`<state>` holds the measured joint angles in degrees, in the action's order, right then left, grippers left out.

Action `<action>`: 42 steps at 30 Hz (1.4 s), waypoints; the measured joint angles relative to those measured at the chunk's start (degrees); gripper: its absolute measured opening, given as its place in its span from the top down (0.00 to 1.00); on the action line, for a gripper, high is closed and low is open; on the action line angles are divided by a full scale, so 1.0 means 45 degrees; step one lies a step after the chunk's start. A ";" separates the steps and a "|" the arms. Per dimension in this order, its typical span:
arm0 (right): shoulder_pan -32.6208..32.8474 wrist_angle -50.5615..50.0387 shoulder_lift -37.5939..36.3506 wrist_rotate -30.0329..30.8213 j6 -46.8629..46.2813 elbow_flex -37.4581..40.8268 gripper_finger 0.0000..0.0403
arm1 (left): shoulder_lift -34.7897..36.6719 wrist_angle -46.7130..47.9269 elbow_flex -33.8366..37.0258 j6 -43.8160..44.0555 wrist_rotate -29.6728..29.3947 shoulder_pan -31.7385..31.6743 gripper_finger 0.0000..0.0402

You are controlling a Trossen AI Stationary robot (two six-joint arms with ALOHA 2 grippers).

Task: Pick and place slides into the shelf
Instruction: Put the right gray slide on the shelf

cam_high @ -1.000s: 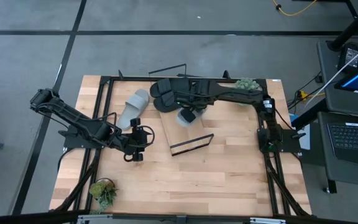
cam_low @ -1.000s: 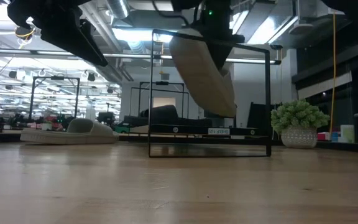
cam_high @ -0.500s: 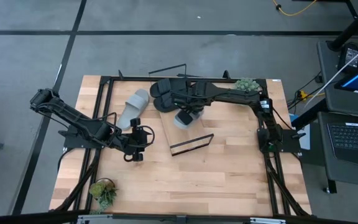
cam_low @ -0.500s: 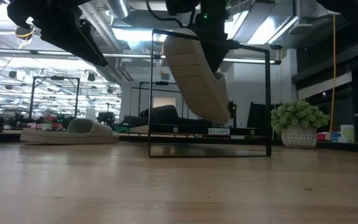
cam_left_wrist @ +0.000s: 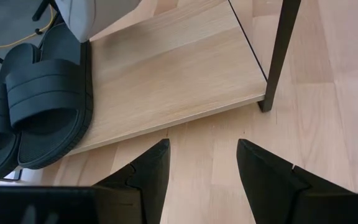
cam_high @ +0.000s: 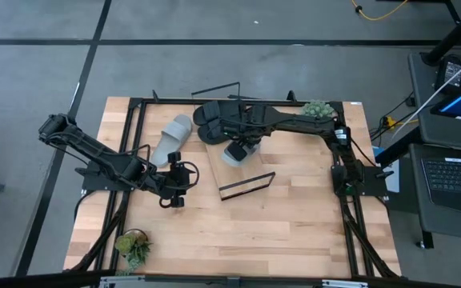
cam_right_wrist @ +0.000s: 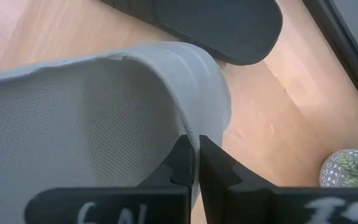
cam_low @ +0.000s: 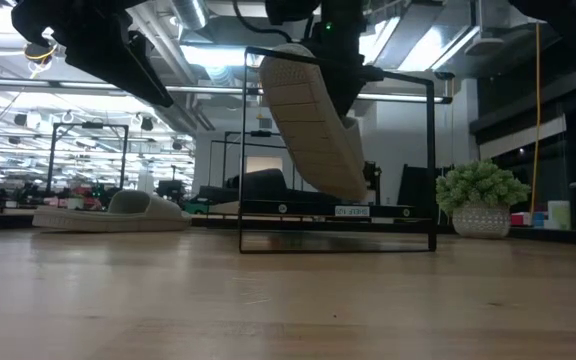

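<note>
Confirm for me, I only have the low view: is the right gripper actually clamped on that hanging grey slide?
Observer: Yes. In the right wrist view the right gripper is shut on the grey slide, pinching its edge.
Operator: Is it over the shelf?
Observer: From above, the slide hangs over the shelf, just beside the black slides already on it.
Operator: Left arm?
Observer: The left gripper is open and empty, well above the table by the shelf's near corner.
Operator: Other grey one?
Observer: The second grey slide lies on the table left of the shelf.
</note>
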<state>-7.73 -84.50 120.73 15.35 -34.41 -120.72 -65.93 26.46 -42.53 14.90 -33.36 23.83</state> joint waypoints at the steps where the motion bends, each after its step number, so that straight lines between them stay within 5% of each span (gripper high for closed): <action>1: 0.0000 0.0001 0.0046 -0.0001 0.0007 0.0000 0.97 | 0.0000 0.0000 0.0001 0.0000 0.0000 0.0001 0.56; 35: -0.0019 0.1265 0.0367 -0.1894 0.1052 0.0003 0.89 | 0.0000 0.0019 0.0001 0.0000 -0.0003 0.0001 0.56; 42: -0.0015 0.1277 0.0363 -0.1903 0.1039 0.0003 0.78 | 0.0004 0.0019 0.0001 0.0000 0.0000 0.0001 0.56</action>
<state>-7.79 -78.75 122.37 6.79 -29.74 -120.70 -65.91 26.55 -42.52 14.90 -33.36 23.83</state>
